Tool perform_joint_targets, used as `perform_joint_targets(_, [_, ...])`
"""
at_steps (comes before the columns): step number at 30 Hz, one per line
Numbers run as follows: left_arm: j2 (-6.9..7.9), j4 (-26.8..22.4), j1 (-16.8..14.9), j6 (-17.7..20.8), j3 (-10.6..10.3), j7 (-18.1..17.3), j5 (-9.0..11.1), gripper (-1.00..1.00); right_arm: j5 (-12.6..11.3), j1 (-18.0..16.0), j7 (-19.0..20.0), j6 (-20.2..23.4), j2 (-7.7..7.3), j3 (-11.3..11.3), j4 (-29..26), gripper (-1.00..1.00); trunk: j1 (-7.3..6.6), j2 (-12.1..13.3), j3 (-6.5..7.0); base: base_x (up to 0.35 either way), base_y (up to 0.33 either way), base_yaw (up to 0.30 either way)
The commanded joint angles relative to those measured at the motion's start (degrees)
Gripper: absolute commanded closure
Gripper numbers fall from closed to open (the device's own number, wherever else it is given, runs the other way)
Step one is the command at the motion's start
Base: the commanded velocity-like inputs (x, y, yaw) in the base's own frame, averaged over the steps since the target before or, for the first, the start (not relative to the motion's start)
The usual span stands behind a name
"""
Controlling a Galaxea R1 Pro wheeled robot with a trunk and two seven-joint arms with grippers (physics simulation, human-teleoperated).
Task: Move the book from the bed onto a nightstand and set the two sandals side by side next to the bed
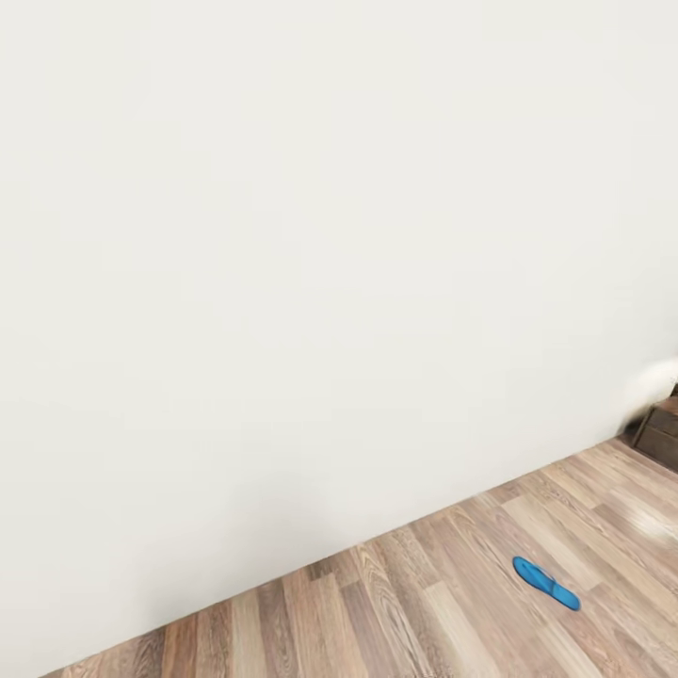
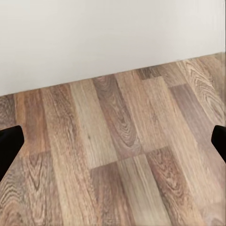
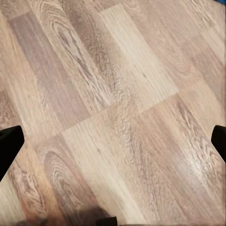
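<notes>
We see one blue sandal [image 1: 546,583] flat on the wood-plank floor [image 1: 405,603], low right in the head view, clear of the white wall [image 1: 282,235]. Its long axis runs diagonally, one end toward the wall, the other toward the lower right. A dark wooden piece [image 1: 662,428] sits at the right edge. Left gripper [image 2: 113,141]: fingertips spread wide, nothing between them. Right gripper [image 3: 113,143]: likewise spread and empty, over bare planks.
</notes>
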Motion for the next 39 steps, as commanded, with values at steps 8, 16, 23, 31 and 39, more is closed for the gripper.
perform_joint_targets(8, [-0.02,0.0,0.0,-0.1,0.1,-0.1,0.4,-1.00,-0.3,0.0,-0.1,-0.2,-0.01,0.1,0.1,-1.00,0.00,0.0,-0.06,0.000,0.000,-0.280])
perform_joint_targets(16, [-0.02,0.0,0.0,-0.1,0.1,-0.1,0.5,-1.00,-0.3,0.0,-0.1,-0.2,-0.01,0.1,0.1,-1.00,0.00,0.0,-0.06,0.000,0.000,-0.268])
perform_joint_targets(23, [-0.02,0.0,0.0,-0.1,0.1,-0.1,0.5,-1.00,-0.3,0.0,-0.1,-0.2,-0.01,0.1,0.1,-1.00,0.00,0.0,-0.06,0.087,0.040,-0.245])
perform_joint_targets(31, [-0.02,0.0,0.0,-0.1,0.1,-0.1,0.5,-1.00,-0.3,0.0,-0.1,-0.2,-0.01,0.1,0.1,-1.00,0.00,0.0,-0.06,0.258,0.136,-0.203])
perform_joint_targets(39, [-0.02,0.0,0.0,-0.1,0.1,-0.1,0.5,-1.00,-0.3,0.0,-0.1,-0.2,-0.01,0.1,0.1,-1.00,0.00,0.0,-0.06,0.121,0.060,-0.195])
